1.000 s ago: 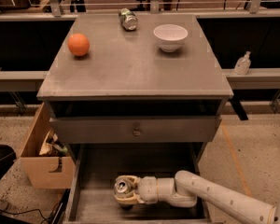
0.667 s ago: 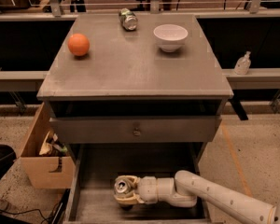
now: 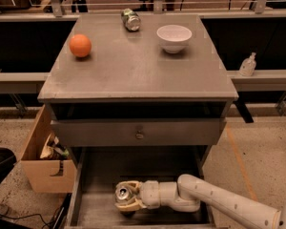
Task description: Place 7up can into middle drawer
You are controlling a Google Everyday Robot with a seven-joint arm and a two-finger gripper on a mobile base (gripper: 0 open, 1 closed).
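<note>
Down inside the pulled-out middle drawer [image 3: 102, 171], near its front edge, you have the gripper [image 3: 126, 202] opening around the upright 7up can [image 3: 122, 192], low over the floor, so only withdrawal appears to remain.

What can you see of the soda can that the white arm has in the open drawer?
The 7up can is silvery metal, seen from above: a shiny round top with a pull tab. It stands upright in the middle drawer, toward its front. The gripper is opening around its sides, hiding the label. Whether it touches the drawer floor cannot be told.
</note>
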